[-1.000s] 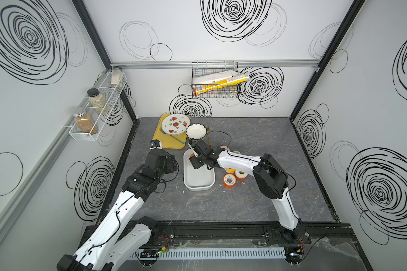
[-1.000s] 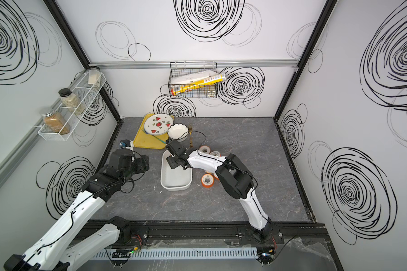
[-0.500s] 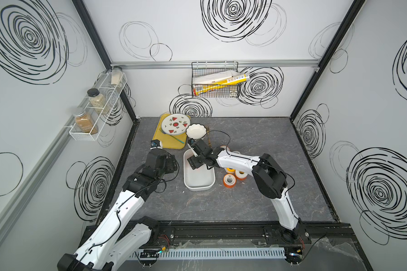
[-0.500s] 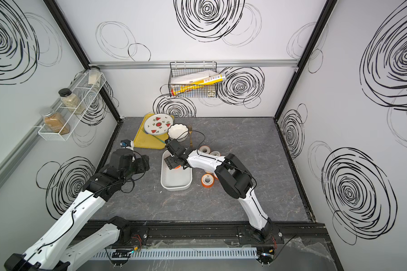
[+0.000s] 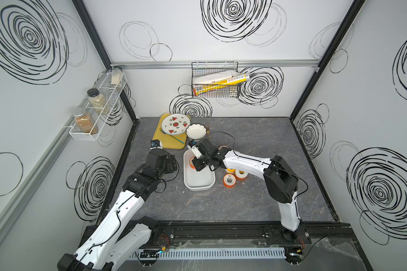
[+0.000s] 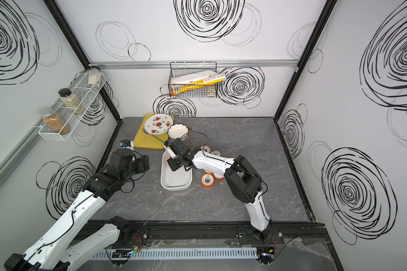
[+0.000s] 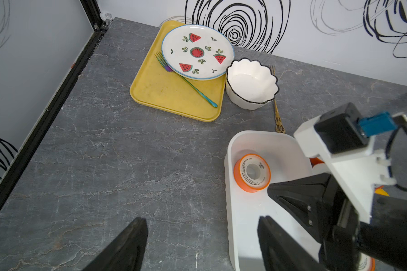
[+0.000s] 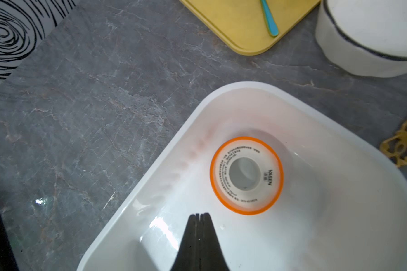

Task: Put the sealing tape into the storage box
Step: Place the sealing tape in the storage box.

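Inside the white storage box (image 8: 221, 91), at the end nearest the fluted bowl (image 7: 252, 82), one orange-flanged spool of sealing tape (image 8: 223, 178) lies flat and is no longer gripped. The right tool (image 8: 199, 214), spread wide over the box a moment ago, now has its fingers pressed together with nothing between them, low beside the spool. The left tool (image 7: 200, 220) hangs spread and empty over the table (image 7: 104, 152), next to the box. Several more spools (image 5: 229, 180) lie on the table on the box's other side, so the task looks only partly done.
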`<state>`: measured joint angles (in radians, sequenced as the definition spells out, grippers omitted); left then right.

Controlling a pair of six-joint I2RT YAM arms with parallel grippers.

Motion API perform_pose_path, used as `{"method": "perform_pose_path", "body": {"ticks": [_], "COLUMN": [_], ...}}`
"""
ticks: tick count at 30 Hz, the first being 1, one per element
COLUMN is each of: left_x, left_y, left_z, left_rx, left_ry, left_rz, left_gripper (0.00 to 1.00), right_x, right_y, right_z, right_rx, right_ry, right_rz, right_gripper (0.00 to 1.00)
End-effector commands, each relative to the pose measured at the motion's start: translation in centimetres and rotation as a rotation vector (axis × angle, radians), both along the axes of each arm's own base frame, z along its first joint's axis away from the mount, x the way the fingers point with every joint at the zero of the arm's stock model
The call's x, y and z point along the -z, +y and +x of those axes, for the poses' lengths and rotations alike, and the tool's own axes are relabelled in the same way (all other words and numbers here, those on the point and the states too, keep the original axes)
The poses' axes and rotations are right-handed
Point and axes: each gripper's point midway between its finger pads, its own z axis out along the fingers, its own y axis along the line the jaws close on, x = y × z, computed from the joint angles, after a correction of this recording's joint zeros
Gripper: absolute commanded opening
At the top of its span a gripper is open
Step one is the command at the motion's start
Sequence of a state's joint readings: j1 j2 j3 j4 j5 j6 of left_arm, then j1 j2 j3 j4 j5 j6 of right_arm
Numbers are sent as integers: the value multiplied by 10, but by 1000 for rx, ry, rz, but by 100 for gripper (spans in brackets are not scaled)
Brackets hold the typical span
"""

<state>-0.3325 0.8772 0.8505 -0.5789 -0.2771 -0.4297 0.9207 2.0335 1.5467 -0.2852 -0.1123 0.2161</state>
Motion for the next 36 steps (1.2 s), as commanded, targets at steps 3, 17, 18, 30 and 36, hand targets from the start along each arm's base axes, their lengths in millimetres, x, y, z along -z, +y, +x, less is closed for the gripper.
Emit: {"method": "perform_pose_path", "body": {"ticks": [3,17,18,30,36], "left_x": [-3,-1,0,0,0], "left_y": [1,0,0,0,-1], "left_z": [3,4,4,4,4], "left_rx": [-7,-2,-1,0,2], "left_ry": [-17,-10,-9,-6,-7], "left_rz": [-6,-6,-6,-5,-6], "left_gripper": [81,81,80,80,81], "right_x": [17,53,55,68,64], "right_y": [15,28,27,2,-5], "right_z": [-6,22,24,49,52], "right_rx": [-34,82,94,243,277], "right_ry": [77,76,70,-16,-38], "right_rz": [10,-65,-77,-201,-214], "right_gripper": [4,4,4,5,6]}}
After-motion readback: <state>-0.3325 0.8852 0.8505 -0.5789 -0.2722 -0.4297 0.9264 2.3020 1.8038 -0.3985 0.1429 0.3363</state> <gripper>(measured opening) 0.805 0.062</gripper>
